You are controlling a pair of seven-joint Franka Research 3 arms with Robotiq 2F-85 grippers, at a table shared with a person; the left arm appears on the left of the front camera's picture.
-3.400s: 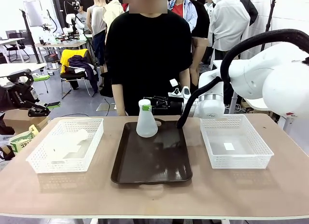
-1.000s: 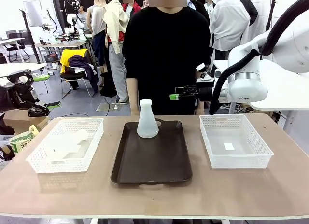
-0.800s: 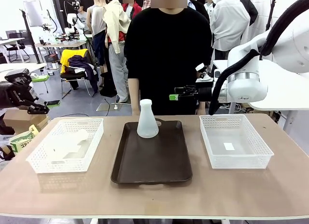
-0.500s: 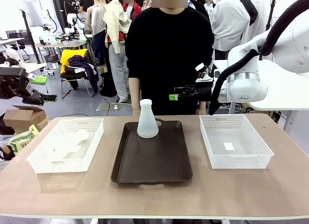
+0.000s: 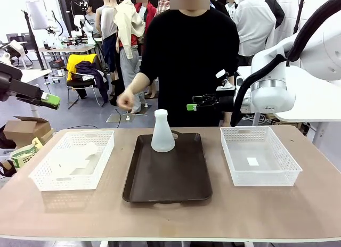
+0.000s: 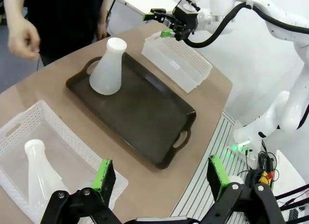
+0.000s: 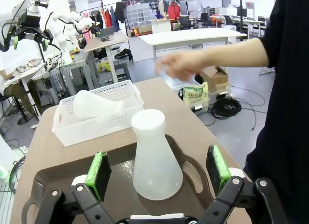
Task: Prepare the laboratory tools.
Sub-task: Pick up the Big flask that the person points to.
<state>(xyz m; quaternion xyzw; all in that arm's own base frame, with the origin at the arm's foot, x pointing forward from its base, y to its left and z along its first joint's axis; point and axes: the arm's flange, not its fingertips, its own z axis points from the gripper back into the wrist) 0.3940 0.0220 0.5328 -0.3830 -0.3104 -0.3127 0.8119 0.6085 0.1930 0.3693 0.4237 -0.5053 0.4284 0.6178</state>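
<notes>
The wooden table (image 5: pixel 266 212) bears a dark brown tray (image 5: pixel 168 178) at its middle, a white lattice basket (image 5: pixel 64 184) left, another basket (image 5: pixel 264 179) right.

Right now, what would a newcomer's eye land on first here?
A milky flask stands upright at the far end of the dark tray, mid-table. A second flask lies on its side in the left basket, and the person's hand hangs raised beyond the far edge.

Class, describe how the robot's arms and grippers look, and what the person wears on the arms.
The right arm is glossy white with rounded segments; a thick black cable loops along it. The left gripper and right gripper are black two-finger linkages with bright green pads. The person's sleeve is black, leaving the forearm bare.
</notes>
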